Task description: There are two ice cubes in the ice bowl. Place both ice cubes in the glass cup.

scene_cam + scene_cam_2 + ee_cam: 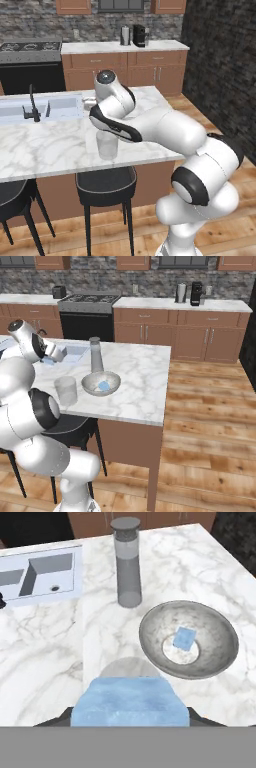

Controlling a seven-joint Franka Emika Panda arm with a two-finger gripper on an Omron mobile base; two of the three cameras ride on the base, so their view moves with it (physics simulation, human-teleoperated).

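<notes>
Gripper (131, 724) clamped around ice cube (130, 702).

One pale-blue ice cube (184, 638) lies flat in the bottom of the shiny grey ice bowl (220, 643), which sits on the marble island counter toward its front edge. Second ice cube (130, 702) is held up above the glass cup (66, 390), clear, upright, just beside the bowl near the front edge.
</notes>
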